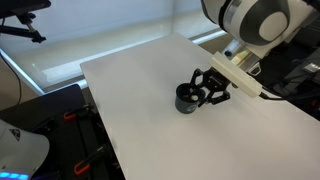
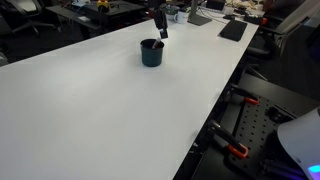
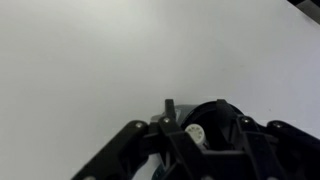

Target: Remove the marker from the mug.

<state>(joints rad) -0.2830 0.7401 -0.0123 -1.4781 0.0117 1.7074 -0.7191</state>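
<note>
The black mug (image 1: 185, 99) stands on the white table (image 1: 150, 120), near its middle in both exterior views (image 2: 151, 53). My gripper (image 1: 206, 90) hangs right over the mug, and in an exterior view (image 2: 159, 24) its fingers reach down to the rim. In the wrist view the gripper (image 3: 194, 108) is open, with the two fingers spread on either side of the mug's mouth (image 3: 215, 115). The marker's pale round end (image 3: 195, 131) points up at the camera between the fingers, untouched as far as I can see. Its reddish body is hidden.
The table's edges are near on two sides. Below them stand black stands with orange clamps (image 1: 70, 118) (image 2: 235, 152). Cluttered desks (image 2: 215, 15) lie behind the table. The arm's white body (image 1: 255, 20) comes in from the upper right.
</note>
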